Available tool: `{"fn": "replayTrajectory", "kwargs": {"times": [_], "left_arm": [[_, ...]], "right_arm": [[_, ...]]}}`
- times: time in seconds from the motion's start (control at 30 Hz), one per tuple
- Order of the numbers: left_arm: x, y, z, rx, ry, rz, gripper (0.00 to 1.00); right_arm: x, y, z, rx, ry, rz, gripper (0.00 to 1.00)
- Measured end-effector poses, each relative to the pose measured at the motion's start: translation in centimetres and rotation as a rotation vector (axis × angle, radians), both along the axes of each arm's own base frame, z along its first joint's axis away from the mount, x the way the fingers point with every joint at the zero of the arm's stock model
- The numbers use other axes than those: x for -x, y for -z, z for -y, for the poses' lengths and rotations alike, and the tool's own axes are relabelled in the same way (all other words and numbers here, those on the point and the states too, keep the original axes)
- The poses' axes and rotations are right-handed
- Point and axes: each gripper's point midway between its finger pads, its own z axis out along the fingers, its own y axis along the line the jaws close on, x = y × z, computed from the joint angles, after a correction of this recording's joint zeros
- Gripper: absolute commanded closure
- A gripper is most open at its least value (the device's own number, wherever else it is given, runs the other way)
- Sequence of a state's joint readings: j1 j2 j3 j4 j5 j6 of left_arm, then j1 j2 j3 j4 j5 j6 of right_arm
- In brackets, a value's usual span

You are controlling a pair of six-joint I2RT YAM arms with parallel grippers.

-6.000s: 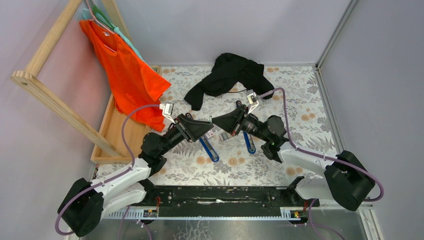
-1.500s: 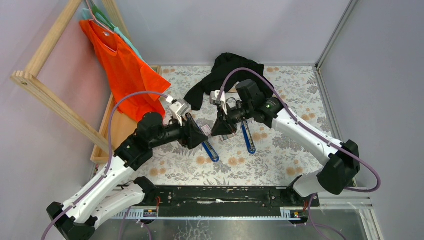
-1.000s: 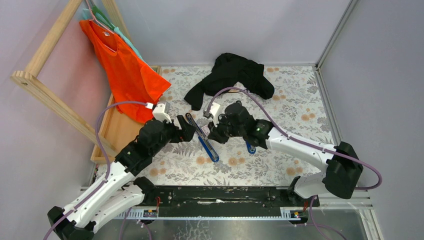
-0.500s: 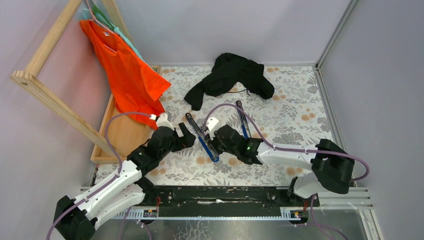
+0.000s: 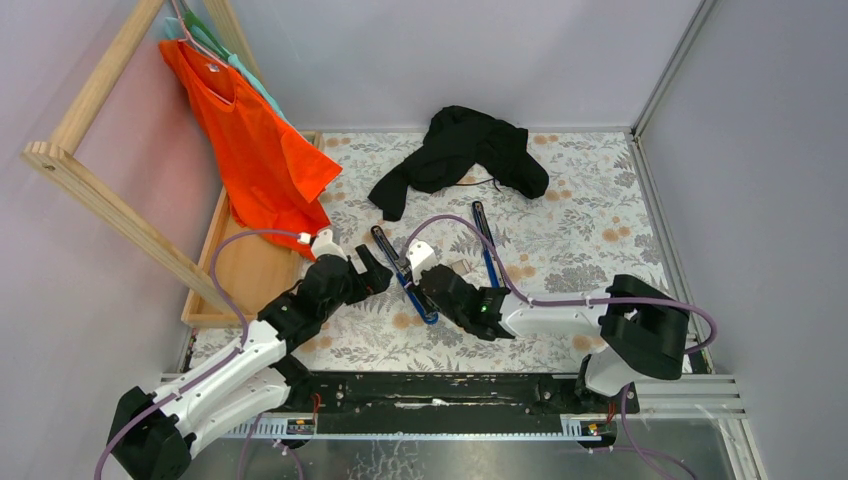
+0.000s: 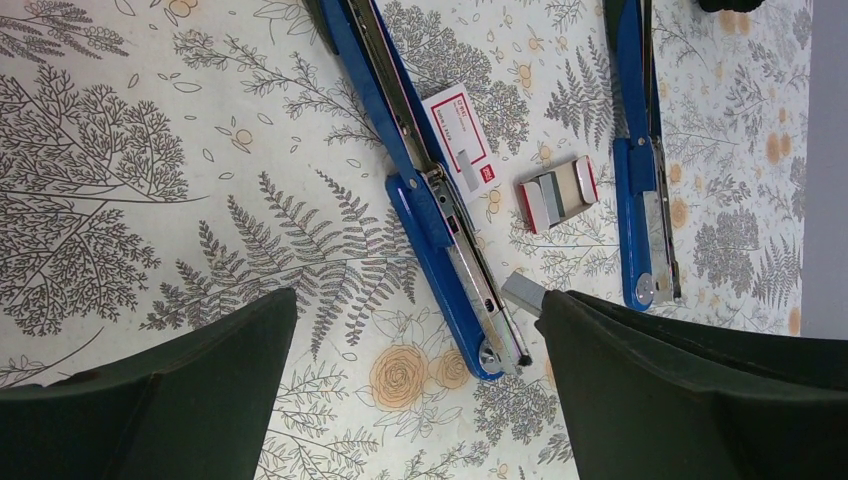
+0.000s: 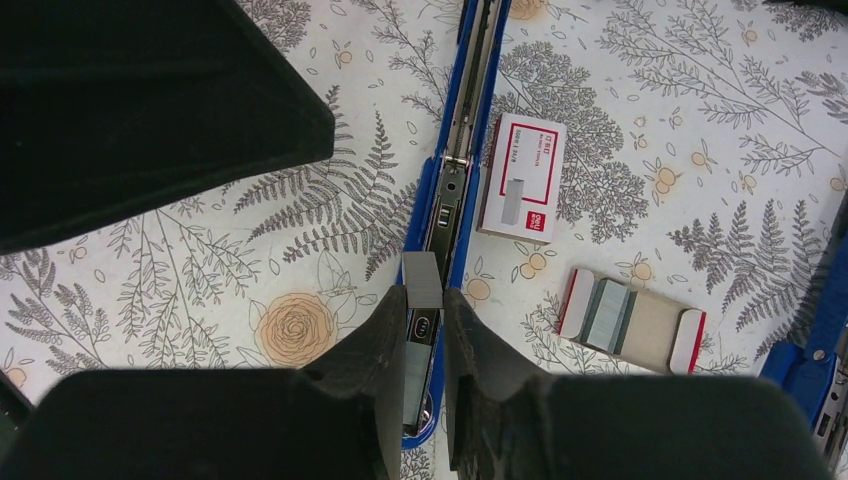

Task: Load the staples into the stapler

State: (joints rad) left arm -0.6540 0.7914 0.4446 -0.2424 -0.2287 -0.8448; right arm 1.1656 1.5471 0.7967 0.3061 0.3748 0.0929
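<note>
Both arms have swung back toward the near edge since a moment ago, and the right tool [image 7: 424, 300] has brought a staple strip [image 7: 421, 280] over the opened stapler [image 7: 447, 190]. It pinches the strip in a narrow grip; the left tool [image 6: 417, 300] gapes wide, holding nothing. Loading is in hand. I judge the next move must line the strip up with the magazine channel and lower it in. Seen from the right wrist, the box [image 7: 522, 178] lies at 2 o'clock of the strip and the tray [image 7: 632, 319] at 3, both on the surface [image 7: 250, 270]. Whether the strip touches the rail cannot be told. The channel's near end shows between the fingers, and a second stapler [image 6: 635, 150] is cut off at that view's right edge.
</note>
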Motion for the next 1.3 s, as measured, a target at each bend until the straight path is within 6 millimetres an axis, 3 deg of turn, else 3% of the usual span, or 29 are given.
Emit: {"fn": "replayTrajectory", "kwargs": {"times": [0.57, 0.93, 1.2, 1.3], "left_arm": [[-0.1, 0.1, -0.2, 0.010, -0.025, -0.002, 0.00], [-0.2, 0.3, -0.1, 0.011, -0.028, -0.009, 0.00], [-0.3, 0.5, 0.0, 0.011, -0.028, -0.010, 0.00], [-0.3, 0.5, 0.0, 0.013, -0.028, -0.010, 0.00]], "right_arm": [[-0.3, 3.0, 0.6, 0.036, 0.083, -0.038, 0.90], [-0.7, 3.5, 0.8, 0.043, 0.120, -0.028, 0.90], [-0.8, 4.4, 0.8, 0.052, 0.135, -0.035, 0.86], [-0.8, 4.5, 0.7, 0.048, 0.144, -0.040, 0.80]]}}
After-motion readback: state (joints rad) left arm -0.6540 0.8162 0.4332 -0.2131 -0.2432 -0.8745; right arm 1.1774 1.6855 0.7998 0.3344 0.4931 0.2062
